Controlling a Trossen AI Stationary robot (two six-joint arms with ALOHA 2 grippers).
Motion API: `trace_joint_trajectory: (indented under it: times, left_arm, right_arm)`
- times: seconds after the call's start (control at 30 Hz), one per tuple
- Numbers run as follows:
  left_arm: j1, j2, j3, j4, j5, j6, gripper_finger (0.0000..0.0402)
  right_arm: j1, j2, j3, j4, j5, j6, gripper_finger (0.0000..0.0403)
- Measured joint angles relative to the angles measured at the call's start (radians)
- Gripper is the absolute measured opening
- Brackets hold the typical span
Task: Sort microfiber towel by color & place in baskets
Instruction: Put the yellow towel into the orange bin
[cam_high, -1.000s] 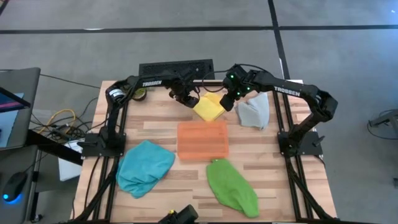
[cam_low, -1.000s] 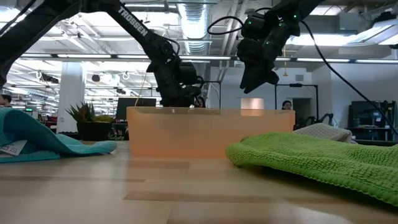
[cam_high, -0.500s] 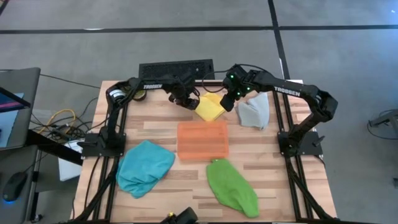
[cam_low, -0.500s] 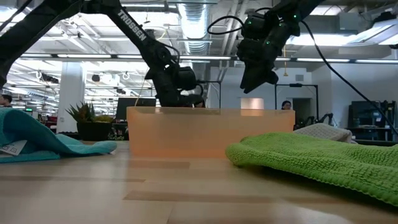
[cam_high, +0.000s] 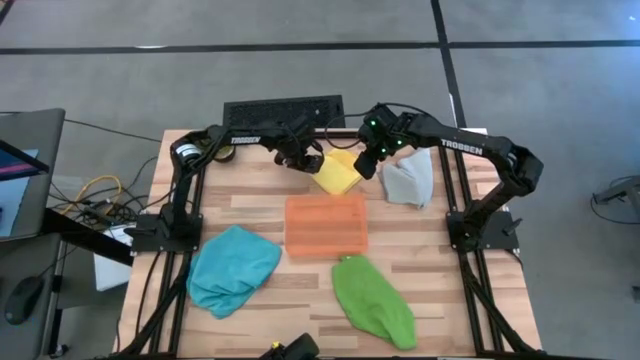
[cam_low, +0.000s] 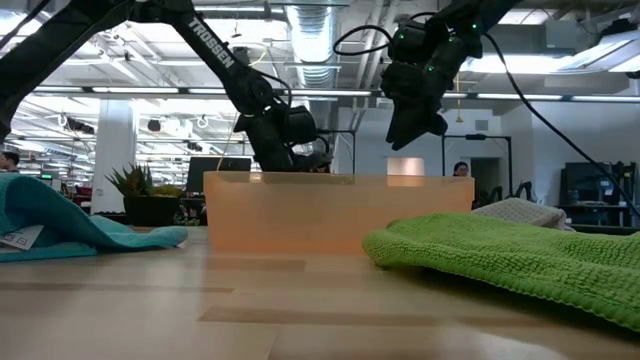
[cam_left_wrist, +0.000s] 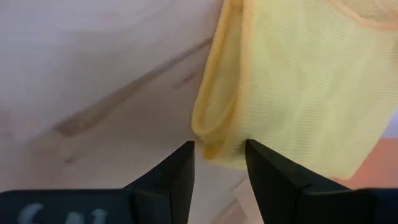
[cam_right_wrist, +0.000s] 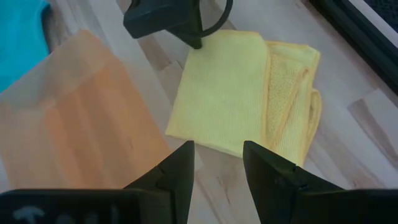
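A folded yellow towel (cam_high: 338, 172) lies flat on the table just beyond the orange tray (cam_high: 326, 226). My left gripper (cam_high: 304, 160) is low at the towel's left corner, open, its fingers either side of the folded corner (cam_left_wrist: 214, 140). My right gripper (cam_high: 364, 166) hangs open above the towel's right side, with the towel (cam_right_wrist: 230, 87) lying under it. A teal towel (cam_high: 233, 268), a green towel (cam_high: 373, 300) and a grey towel (cam_high: 408, 178) lie crumpled on the table. My left gripper comes slanting down from the table's left, and its open fingers (cam_left_wrist: 180, 165) straddle the yellow towel's folded corner (cam_left_wrist: 211, 134). Whether they touch the cloth I cannot tell. The towel lies flat on the table.
A black box (cam_high: 283, 108) runs along the far edge behind the arms. A small potted plant (cam_low: 135, 185) stands at the far left. Bare wood shows between the tray and the teal towel.
My left gripper has sunk toward the yellow towel's left corner and rolled about its own axis. Its fingers keep the same gap. The towel has stayed in place.
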Motion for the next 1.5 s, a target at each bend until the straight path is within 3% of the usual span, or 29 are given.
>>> trace_joint_trajectory:
  times: [0.33, 0.53, 0.9, 1.27, 1.5]
  left_arm:
    - [-0.020, 0.000, -0.027, 0.070, 0.002, 0.005, 0.0135]
    - [-0.025, -0.001, -0.027, 0.085, -0.063, 0.045, 0.0130]
    - [-0.026, -0.001, -0.027, 0.067, -0.112, 0.121, 0.0008]
    - [-0.024, -0.001, -0.027, 0.069, -0.039, 0.155, 0.0002]
    - [-0.024, -0.001, -0.027, 0.061, -0.019, 0.174, 0.0001]
  right_arm:
    - [-0.001, 0.000, 0.000, 0.028, 0.000, 0.000, 0.0162]
    - [0.000, 0.000, 0.000, 0.032, 0.000, 0.003, 0.0162]
    - [0.000, 0.000, 0.000, 0.032, 0.000, 0.003, 0.0162]
    - [0.000, 0.000, 0.000, -0.020, 0.000, 0.007, 0.0162]
    - [-0.006, 0.001, 0.000, -0.025, -0.004, 0.116, 0.0164]
